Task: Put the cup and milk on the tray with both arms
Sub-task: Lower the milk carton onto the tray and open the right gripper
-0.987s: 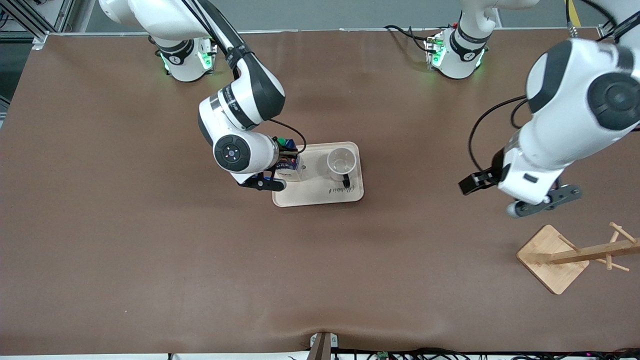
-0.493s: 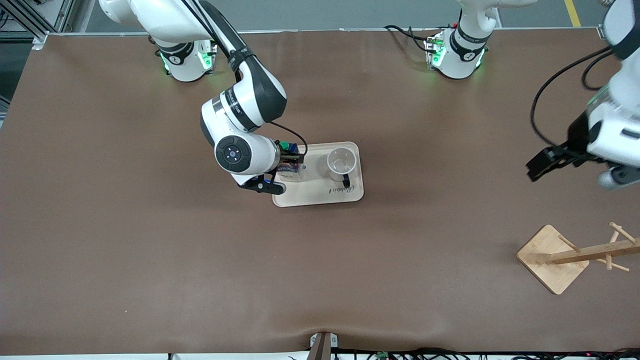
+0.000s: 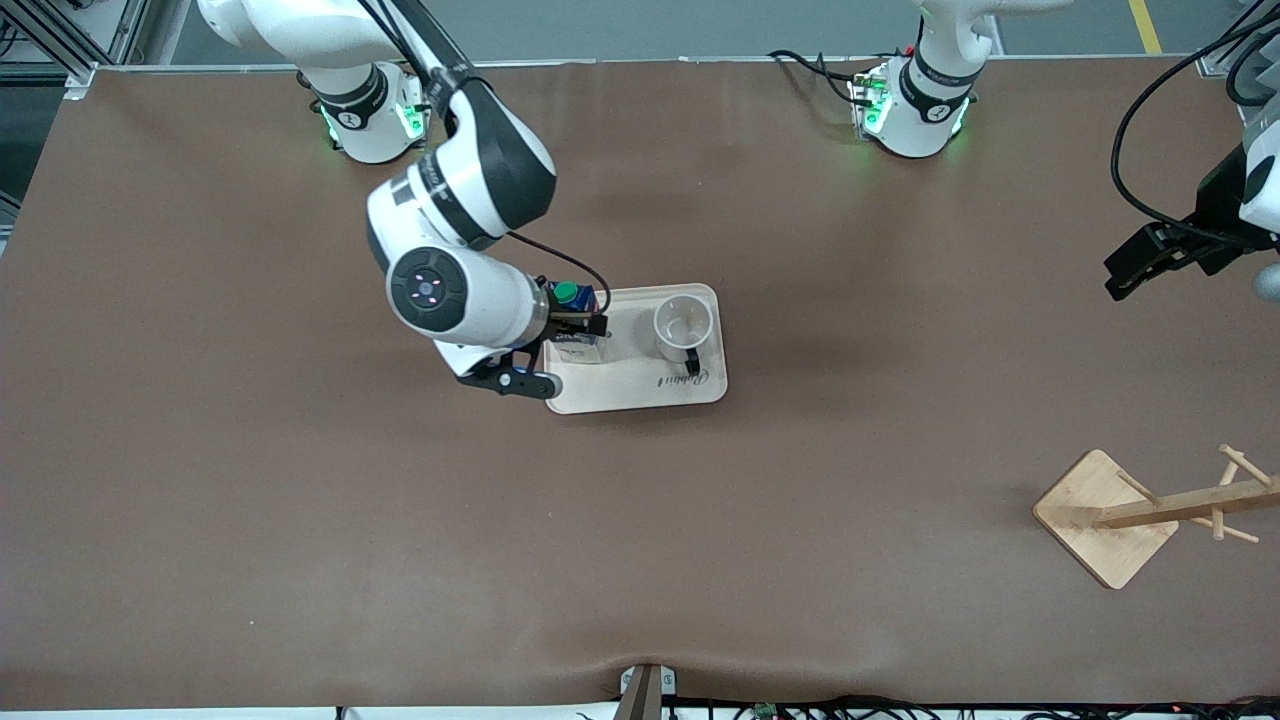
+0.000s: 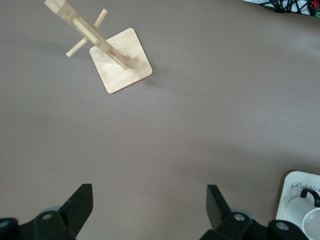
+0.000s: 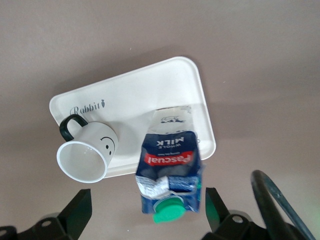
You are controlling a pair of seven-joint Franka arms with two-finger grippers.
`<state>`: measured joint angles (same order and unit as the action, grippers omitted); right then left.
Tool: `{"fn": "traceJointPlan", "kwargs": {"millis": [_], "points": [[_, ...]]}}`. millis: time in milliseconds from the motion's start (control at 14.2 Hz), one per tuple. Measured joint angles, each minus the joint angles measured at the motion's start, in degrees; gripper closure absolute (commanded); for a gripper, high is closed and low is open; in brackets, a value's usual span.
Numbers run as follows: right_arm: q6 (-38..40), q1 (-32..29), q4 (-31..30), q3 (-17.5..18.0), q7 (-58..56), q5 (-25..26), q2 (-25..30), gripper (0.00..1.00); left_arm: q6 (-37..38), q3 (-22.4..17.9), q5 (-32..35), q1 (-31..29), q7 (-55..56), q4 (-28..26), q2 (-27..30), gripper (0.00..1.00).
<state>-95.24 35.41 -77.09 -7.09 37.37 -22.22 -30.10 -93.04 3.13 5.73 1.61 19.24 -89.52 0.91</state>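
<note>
The cream tray point(image 3: 640, 385) lies at the table's middle. The white cup point(image 3: 683, 325) stands on it, its black handle toward the front camera. The blue and white milk point(image 3: 577, 318) with its green cap stands upright on the tray, beside the cup, toward the right arm's end. My right gripper point(image 3: 540, 345) is open just above the milk without touching it. The right wrist view shows my right gripper point(image 5: 147, 205), the milk point(image 5: 170, 162), the cup point(image 5: 87, 152) and the tray point(image 5: 140, 95). My left gripper point(image 3: 1268, 283) is open and empty over bare table at the left arm's end, also seen in the left wrist view point(image 4: 150, 195).
A wooden rack point(image 3: 1105, 515) with pegs stands on its square base near the left arm's end, nearer the front camera than the left gripper. It also shows in the left wrist view point(image 4: 120, 60), as does a corner of the tray point(image 4: 297, 182).
My right gripper let go of the milk and rose. The left arm swung away from the rack toward the left arm's end.
</note>
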Motion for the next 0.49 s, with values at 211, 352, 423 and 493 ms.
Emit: {"fn": "traceJointPlan", "kwargs": {"millis": [211,352,423,493], "points": [[6.1,-5.5,3.6,-0.2,-0.3,0.0,0.2,0.00,0.7,-0.2,-1.0,-1.0,-0.1,-3.0,2.7,0.00],[9.2,-8.6,5.8,-0.3,-0.2,0.0,1.2,0.00,0.8,-0.3,-1.0,-1.6,-0.1,-4.2,3.8,0.00],[10.2,-9.3,6.3,-0.3,0.0,0.0,2.1,0.00,1.0,-0.3,-1.0,-1.8,-0.1,-4.5,4.0,0.00],[11.4,-9.4,6.4,-0.3,0.3,0.2,3.2,0.00,1.1,-0.3,-1.1,-1.8,-0.2,-4.5,4.1,0.00]]}}
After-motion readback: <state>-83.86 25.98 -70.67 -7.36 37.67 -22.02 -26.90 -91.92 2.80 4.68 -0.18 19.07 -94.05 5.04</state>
